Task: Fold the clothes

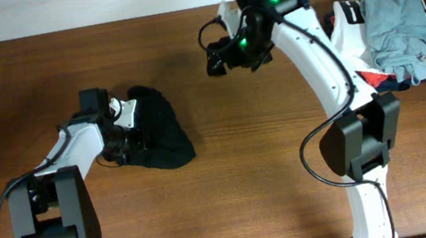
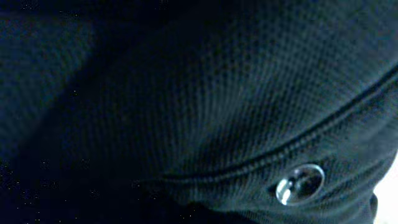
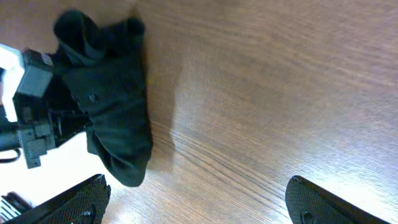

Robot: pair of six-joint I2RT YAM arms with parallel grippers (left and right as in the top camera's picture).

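The black top (image 1: 163, 130) lies bunched in a small heap on the wooden table (image 1: 270, 169), left of centre. My left gripper (image 1: 128, 137) is buried in its left side, apparently shut on the fabric. Its fingers are hidden. The left wrist view is filled with the black top's fabric (image 2: 186, 93), a seam and a shiny snap (image 2: 300, 183). My right gripper (image 1: 218, 57) is open and empty above the far middle of the table, well apart from the top. In the right wrist view, the right gripper's fingers (image 3: 196, 190) frame bare wood, with the black top (image 3: 115, 106) at the left.
A pile of other garments (image 1: 397, 35), light grey-blue on white, navy and red, lies at the far right corner. The right arm's base (image 1: 359, 148) stands at the right front, the left arm's base (image 1: 47, 217) at the left front.
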